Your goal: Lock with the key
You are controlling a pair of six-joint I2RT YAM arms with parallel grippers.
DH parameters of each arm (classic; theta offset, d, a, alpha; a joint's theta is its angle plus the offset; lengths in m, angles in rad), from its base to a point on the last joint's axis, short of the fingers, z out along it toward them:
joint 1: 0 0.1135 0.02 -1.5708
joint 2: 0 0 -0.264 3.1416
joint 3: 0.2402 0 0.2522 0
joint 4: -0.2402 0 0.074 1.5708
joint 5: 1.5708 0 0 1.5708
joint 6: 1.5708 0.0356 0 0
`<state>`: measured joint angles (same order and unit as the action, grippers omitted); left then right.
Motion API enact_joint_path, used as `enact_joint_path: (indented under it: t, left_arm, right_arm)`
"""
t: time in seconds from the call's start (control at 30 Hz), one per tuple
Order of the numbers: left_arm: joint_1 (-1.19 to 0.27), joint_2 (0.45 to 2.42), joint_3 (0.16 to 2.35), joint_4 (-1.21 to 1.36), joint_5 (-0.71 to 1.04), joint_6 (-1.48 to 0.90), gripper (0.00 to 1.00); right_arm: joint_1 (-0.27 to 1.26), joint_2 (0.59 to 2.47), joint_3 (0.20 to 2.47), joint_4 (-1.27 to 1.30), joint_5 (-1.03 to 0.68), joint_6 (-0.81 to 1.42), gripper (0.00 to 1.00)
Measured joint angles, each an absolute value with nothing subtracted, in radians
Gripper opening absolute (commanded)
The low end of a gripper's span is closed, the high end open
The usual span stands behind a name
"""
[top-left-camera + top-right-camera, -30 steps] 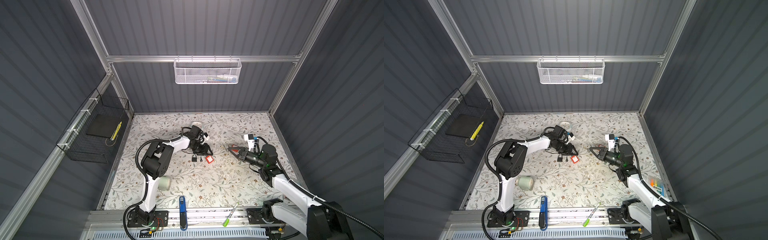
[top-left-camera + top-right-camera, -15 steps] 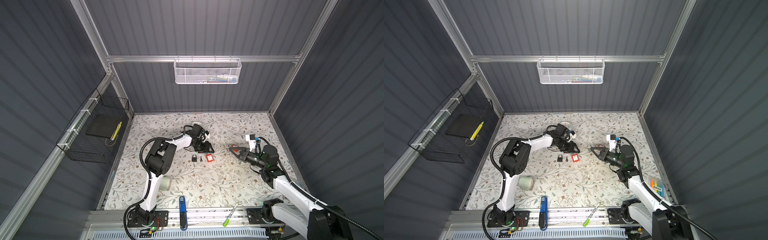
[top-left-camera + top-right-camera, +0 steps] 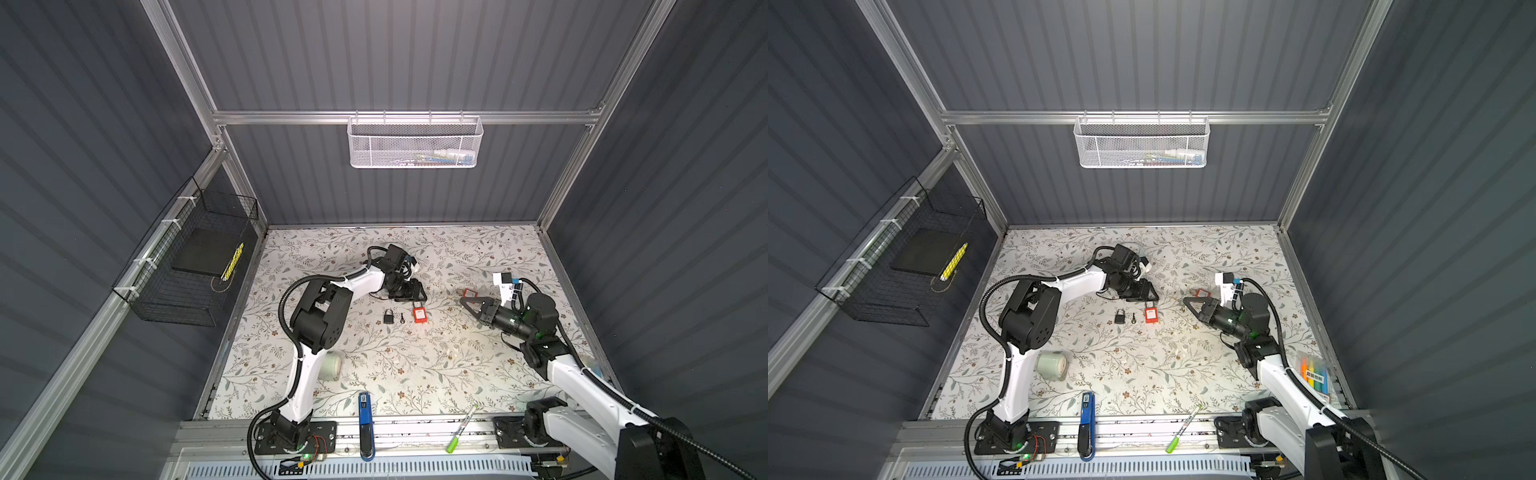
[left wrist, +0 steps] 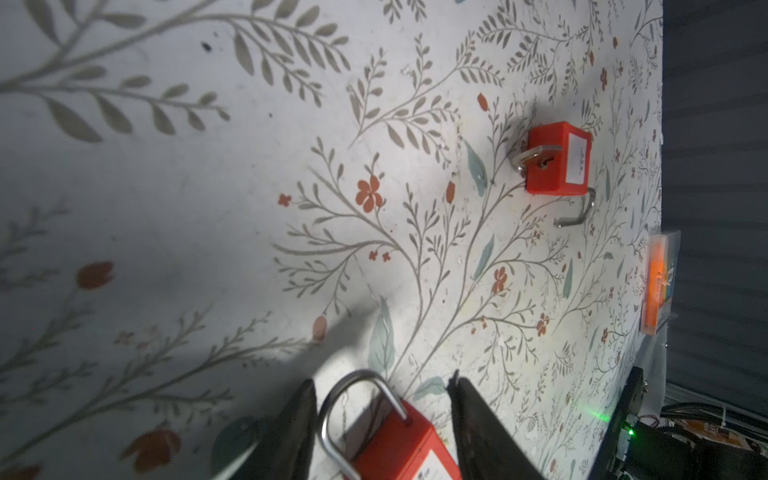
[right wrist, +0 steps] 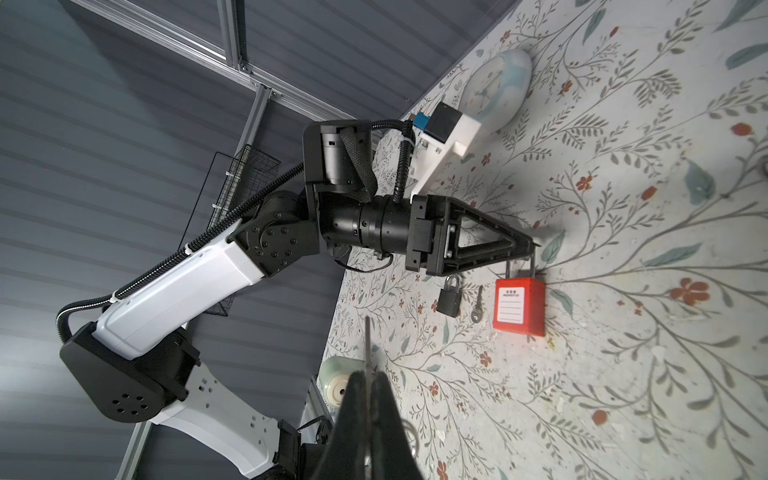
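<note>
Partly open left gripper straddling padlock shackle, right gripper pinching key

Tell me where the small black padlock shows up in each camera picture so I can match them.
Both top views: black padlock lies mid-table, left of the loose key; same spot here.
Left wrist: not in it.
Right wrist: mid-picture, beside that key.
Shared landmark: the red padlock just past the key, seen in every view, and in the left wrist view between the open jaws of the left gripper.
</note>
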<state>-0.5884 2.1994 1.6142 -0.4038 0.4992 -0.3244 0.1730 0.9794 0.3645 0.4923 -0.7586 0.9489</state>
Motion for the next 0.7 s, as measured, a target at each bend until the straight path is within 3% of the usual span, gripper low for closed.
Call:
enact_joint_path:
  t: [0.7]
  left_arm:
    - [-0.678,2.198,1.652,-0.479,0.467,-0.301,0.52]
  right_arm:
    - [0.117,0.963,0.33,0.49,-0.756,0.958,0.0]
